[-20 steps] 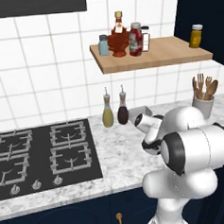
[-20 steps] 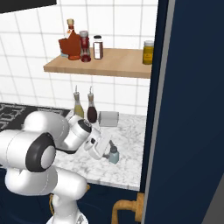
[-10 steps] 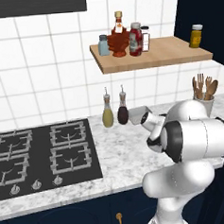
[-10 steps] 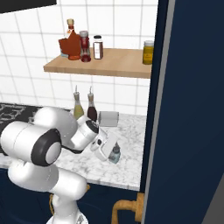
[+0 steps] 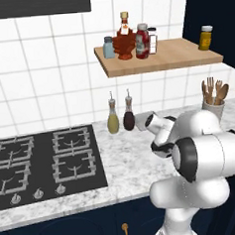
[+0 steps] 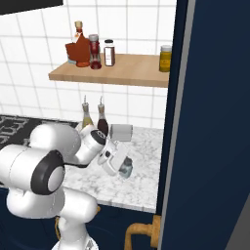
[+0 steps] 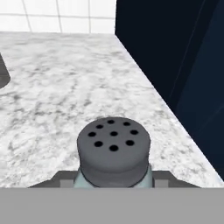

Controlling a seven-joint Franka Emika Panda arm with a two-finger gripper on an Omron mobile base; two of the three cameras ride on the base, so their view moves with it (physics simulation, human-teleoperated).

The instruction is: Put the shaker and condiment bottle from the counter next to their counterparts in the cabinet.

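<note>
The shaker point(image 7: 113, 148), pale blue-grey with a dark holed cap, is held just above the marble counter point(image 7: 65, 78) near its right end. My gripper point(image 7: 113, 177) is shut on its body, one finger point(image 7: 64, 176) pressing at each side. From the right base view the gripper point(image 6: 123, 168) reaches down at the shaker point(image 6: 127, 169) beside the dark blue panel. On the wooden cabinet shelf point(image 5: 175, 56) stand the red condiment bottle point(image 5: 142, 40), the maple-leaf bottle point(image 5: 124, 39) and a matching pale shaker point(image 5: 108, 46).
A tall dark blue panel point(image 6: 210, 122) rises close to the right of the shaker. Two oil cruets point(image 5: 120, 118) stand at the back wall, and a utensil holder point(image 5: 212, 100) to their right. The stove point(image 5: 43, 162) lies to the left. A yellow jar point(image 5: 206, 37) sits at the shelf's right end.
The jaws have come together onto the shaker. The hand has lifted the shaker a little while the arm's elbow shifted a little.
</note>
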